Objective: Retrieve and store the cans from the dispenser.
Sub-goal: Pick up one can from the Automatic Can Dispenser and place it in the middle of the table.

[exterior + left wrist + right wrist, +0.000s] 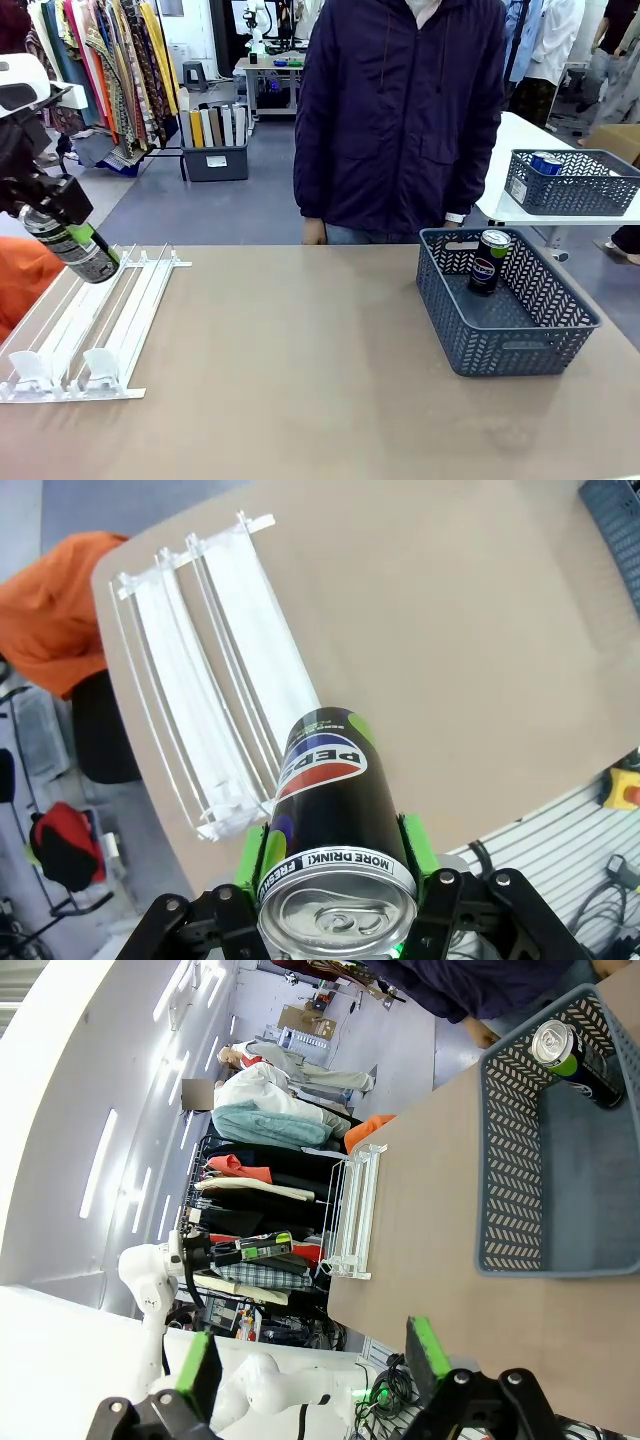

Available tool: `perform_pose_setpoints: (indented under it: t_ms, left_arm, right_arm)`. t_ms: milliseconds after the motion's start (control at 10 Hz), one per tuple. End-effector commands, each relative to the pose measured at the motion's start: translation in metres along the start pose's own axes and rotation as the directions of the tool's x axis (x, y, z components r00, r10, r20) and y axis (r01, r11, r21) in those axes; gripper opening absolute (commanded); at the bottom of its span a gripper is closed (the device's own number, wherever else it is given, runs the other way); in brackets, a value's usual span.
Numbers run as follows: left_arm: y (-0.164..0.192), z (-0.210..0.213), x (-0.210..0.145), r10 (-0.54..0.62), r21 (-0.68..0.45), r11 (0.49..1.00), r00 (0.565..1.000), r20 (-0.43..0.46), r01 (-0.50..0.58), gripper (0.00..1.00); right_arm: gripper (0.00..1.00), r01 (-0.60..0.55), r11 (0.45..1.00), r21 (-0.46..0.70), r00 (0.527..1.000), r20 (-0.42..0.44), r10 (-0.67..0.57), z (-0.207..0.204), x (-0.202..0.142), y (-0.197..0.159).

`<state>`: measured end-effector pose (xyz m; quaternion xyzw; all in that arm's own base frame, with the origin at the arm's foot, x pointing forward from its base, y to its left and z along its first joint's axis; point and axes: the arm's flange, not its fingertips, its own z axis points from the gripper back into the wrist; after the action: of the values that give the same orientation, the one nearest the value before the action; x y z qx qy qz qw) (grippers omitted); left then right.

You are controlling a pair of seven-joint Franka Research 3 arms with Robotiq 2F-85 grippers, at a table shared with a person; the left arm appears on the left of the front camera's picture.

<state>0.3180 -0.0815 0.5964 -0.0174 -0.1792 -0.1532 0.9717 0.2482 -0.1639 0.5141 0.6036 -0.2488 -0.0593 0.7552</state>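
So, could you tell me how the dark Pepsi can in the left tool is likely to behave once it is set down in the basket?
The Pepsi can looks rigid and smooth-walled, so the left tool may let it slip. It is slim and tall, so it could tip if released tilted. On its side it would probably roll until a wall of the grey basket stopped it.

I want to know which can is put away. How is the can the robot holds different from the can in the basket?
The held can is up in the air, clamped in the left end effector above the dispenser; the basket can rests inside the grey basket. The held can is tilted, while the basket can stands upright. Both are slim dark Pepsi cans with silver tops.
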Motion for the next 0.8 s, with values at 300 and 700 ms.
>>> perform_pose_setpoints:
  t_ms: [300, 700]
  left_arm:
    - [-0.053, -0.022, 0.050, 0.017, -0.067, 0.998, 1.000, -0.014, -0.018, 0.00]
    - [-0.240, -0.135, 0.161, -0.243, -0.069, 0.969, 0.961, -0.133, 0.236, 0.00]
  right_arm:
    - [1.00, -0.016, 0.999, 0.027, 1.000, 0.018, 0.016, -0.002, 0.004, 0.003]
    - [1.00, -0.016, 0.999, 0.027, 1.000, 0.018, 0.016, -0.002, 0.004, 0.003]
